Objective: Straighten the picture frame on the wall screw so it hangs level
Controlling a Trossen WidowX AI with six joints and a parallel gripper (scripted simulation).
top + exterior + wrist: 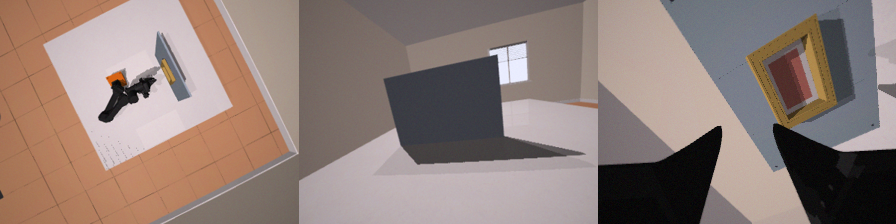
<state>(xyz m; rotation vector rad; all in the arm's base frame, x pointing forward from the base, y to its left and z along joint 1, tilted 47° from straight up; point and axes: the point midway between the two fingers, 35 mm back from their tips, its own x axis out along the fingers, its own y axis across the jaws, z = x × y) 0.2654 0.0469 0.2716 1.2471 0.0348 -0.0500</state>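
The yellow picture frame (794, 72) with a red picture hangs on the grey-blue wall panel (745, 61). In the wrist view it is apart from my fingers, ahead and to the right of them. My gripper (747, 128) is open and empty, drawn back from the frame. In the overhead view the frame (168, 72) is a thin yellow strip on the panel (173, 67), and my gripper (152, 81) is a short way off it. The screw and notched strip are hidden behind the frame. The exterior view shows only the dark back of the panel (446, 102).
The arm's orange base (116, 78) stands on the white table, with the black arm (119, 101) stretching toward the panel. A window (512, 63) is in the far wall of the room.
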